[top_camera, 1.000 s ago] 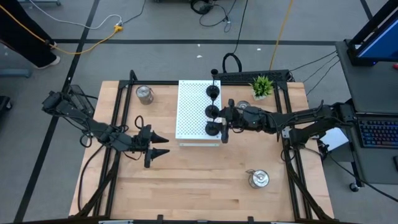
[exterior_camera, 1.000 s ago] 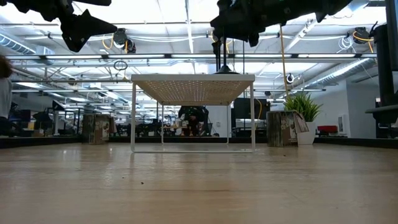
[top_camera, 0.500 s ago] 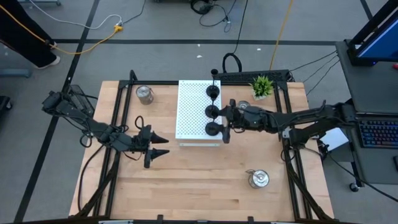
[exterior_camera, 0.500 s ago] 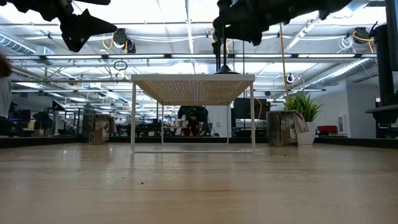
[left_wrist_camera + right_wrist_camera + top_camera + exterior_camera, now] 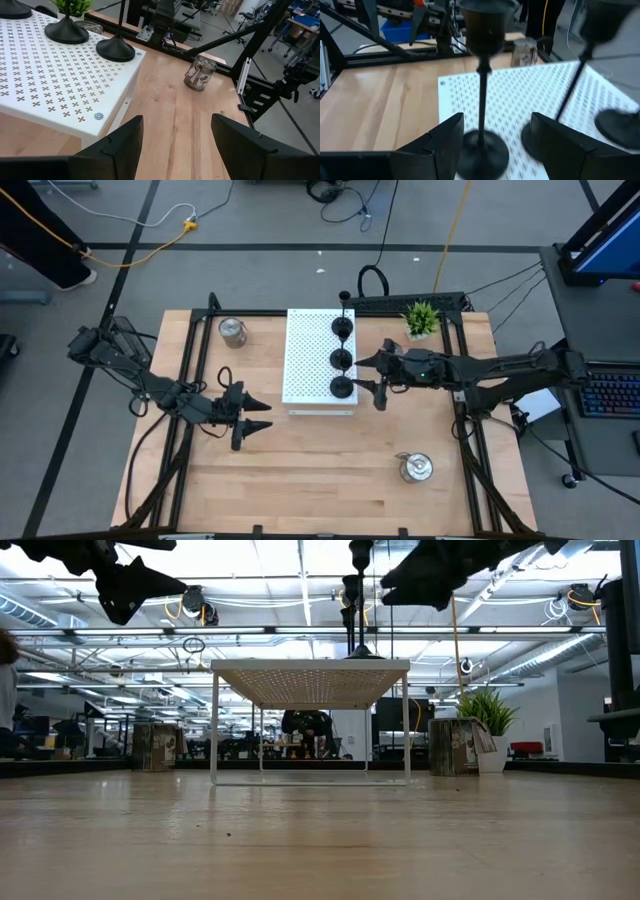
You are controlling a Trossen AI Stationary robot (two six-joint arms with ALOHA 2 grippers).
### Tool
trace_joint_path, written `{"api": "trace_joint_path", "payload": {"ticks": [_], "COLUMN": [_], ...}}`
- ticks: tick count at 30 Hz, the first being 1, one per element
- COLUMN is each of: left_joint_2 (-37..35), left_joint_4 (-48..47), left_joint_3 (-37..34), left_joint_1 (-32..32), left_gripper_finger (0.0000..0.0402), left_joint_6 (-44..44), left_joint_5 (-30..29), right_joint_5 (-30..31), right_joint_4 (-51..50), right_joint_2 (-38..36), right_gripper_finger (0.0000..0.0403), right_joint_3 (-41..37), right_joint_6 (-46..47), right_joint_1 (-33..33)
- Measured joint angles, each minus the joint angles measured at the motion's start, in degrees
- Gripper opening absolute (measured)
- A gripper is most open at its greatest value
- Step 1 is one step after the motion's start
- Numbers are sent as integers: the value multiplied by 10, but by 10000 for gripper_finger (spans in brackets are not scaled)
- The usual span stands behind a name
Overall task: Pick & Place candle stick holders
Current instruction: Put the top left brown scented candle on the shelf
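Three black candle stick holders [image 5: 342, 360] stand in a row by their round bases along the right edge of a white perforated stand [image 5: 310, 358]. My right gripper [image 5: 376, 385] is open and empty, just right of the nearest black holder [image 5: 342, 388]. In the right wrist view that holder's base [image 5: 481, 152] shows ahead between the fingers, apart from them. One silver holder [image 5: 232, 331] sits on the table at the far left, another [image 5: 415, 467] at the near right. My left gripper [image 5: 252, 416] is open and empty, above the table left of the stand.
A small green potted plant [image 5: 421, 318] stands at the far right, beside a black frame rail [image 5: 400, 302]. Bare wooden table [image 5: 320, 480] lies in front of the stand. The stand's thin legs [image 5: 213, 725] raise its top above the table.
My right gripper has drawn back toward the table's right edge, away from the nearest black holder. That holder stays upright on the stand. My left arm has kept still.
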Motion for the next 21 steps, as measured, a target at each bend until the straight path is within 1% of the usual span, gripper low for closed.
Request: {"api": "trace_joint_path", "payload": {"ticks": [8,14,18,21], "left_joint_2": [0,0,0,0], "left_joint_4": [0,0,0,0], "left_joint_3": [0,0,0,0], "left_joint_1": [-7,-7,-6,-2], "left_gripper_finger": [241,241,241,241], "left_joint_6": [-5,-27,-31,-44], "left_joint_5": [-2,-9,-18,-18], "right_joint_5": [0,0,0,0], "right_joint_4": [-145,-208,-223,-234], "right_joint_2": [-70,-107,-124,-134], "right_gripper_finger": [221,220,199,168], "right_joint_3": [0,0,0,0], "right_joint_6": [51,67,67,66], "right_joint_1": [0,0,0,0]}}
